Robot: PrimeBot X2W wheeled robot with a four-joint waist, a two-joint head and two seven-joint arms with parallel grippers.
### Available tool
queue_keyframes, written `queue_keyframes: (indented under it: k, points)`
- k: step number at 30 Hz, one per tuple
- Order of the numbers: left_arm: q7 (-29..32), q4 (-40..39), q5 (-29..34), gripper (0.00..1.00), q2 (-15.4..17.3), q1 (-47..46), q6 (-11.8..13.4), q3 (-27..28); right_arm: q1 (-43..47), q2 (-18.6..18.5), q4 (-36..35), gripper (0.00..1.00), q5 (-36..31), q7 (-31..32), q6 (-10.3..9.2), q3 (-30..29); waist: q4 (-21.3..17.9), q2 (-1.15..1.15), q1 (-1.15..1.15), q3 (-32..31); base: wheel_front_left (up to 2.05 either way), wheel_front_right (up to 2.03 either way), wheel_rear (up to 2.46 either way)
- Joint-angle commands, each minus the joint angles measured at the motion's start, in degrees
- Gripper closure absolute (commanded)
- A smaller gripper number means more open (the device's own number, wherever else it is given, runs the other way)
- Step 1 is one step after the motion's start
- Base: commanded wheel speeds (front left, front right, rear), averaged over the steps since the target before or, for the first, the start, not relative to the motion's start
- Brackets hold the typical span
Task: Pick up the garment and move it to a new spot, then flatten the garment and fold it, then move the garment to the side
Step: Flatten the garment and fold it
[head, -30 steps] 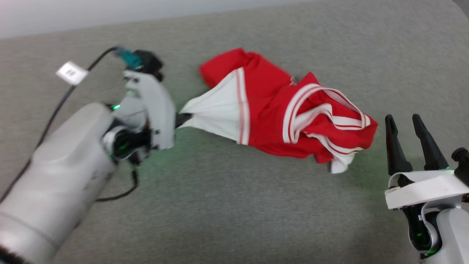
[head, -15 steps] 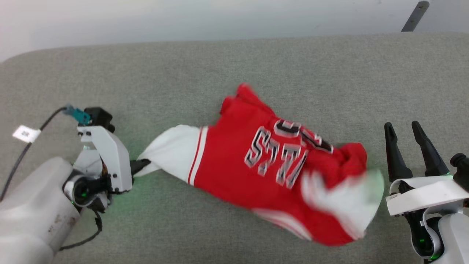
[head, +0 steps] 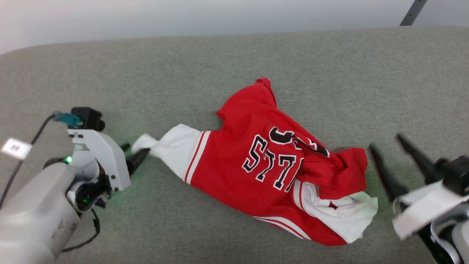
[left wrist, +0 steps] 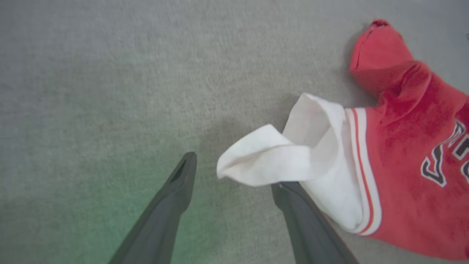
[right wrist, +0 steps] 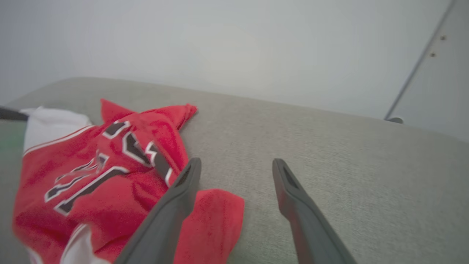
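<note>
Shows red-and-white jersey T-shirt (head: 238, 172) lying left-to-right, white sleeve (head: 172, 146) pointing at spread left gripper (head: 135, 153); right gripper (head: 385, 143) spread beside opposite end.

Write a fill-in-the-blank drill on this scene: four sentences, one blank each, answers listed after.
The garment has a ____ body and lies crumpled on the grey surface.
The left gripper has its jaws ____ beside the white sleeve.
The right gripper holds ____ between its fingers.
The black letters are outlined in ____.
Missing words: red; open; nothing; white.
</note>
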Motion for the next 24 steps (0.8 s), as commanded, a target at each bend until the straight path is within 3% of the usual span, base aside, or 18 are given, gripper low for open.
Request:
queue_keyframes:
  k: [1,8,13,16,18,24]
  points:
    - [-4.0,-1.1,1.2,0.0,0.4,1.2,0.4,0.7,1.3,-3.5,-2.3,0.0,1.2,2.1,0.0,3.6,0.5,0.0,0.0,0.1,0.0,0.0,0.0]
    - [-25.5,-10.4,5.1,0.0,0.1,8.0,6.4,4.9,3.9,-20.1,-15.2,0.0,8.0,10.3,-0.01,14.9,2.2,0.0,0.0,0.9,0.0,0.0,0.0]
    - [-30.1,-18.6,10.0,0.0,-0.3,14.1,12.6,7.8,5.4,-29.7,-22.3,0.0,13.7,18.1,-0.01,20.8,3.6,0.0,0.0,1.8,0.0,0.0,0.0]
    - [-30.3,-24.5,16.5,0.0,-1.7,17.8,16.8,12.9,4.3,-32.7,-24.4,0.0,15.5,20.5,-0.01,22.7,4.6,0.0,0.0,2.6,0.0,0.0,0.0]
    - [-30.2,-28.2,20.0,0.0,-3.6,21.8,18.2,16.2,3.0,-33.8,-24.6,0.0,15.0,20.9,-0.01,23.8,5.4,0.0,0.0,3.1,0.0,0.0,0.0]
    - [-30.2,-32.3,25.3,0.0,-7.9,29.5,17.6,22.2,0.0,-34.6,-22.9,0.0,16.2,21.7,-0.01,27.4,7.8,0.0,0.0,3.7,0.0,0.0,0.0]
